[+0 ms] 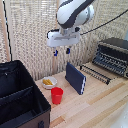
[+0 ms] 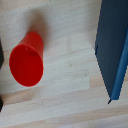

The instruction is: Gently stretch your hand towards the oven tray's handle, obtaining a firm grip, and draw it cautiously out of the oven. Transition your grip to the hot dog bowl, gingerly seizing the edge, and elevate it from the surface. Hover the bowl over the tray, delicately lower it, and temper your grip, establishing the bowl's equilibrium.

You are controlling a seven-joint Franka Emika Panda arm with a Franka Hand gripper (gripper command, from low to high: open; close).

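In the exterior view the oven (image 1: 115, 52) stands at the right on the wooden table. The oven tray (image 1: 96, 73), a dark wire rack, sticks out in front of it, with the handle bar (image 1: 90, 73) along its near edge. The hot dog bowl (image 1: 48, 82), white with yellow food, sits on the table to the left, apart from the tray. My gripper (image 1: 62, 51) hangs high above the table between bowl and tray, open and empty. The bowl, tray and oven are out of the wrist view, and my fingers do not show clearly there.
A red cup (image 1: 57, 95) stands in front of the bowl and also shows in the wrist view (image 2: 27, 62). An upright dark blue flat box (image 1: 76, 77) stands between bowl and tray, also in the wrist view (image 2: 112, 45). A large black fabric case (image 1: 20, 97) fills the left front.
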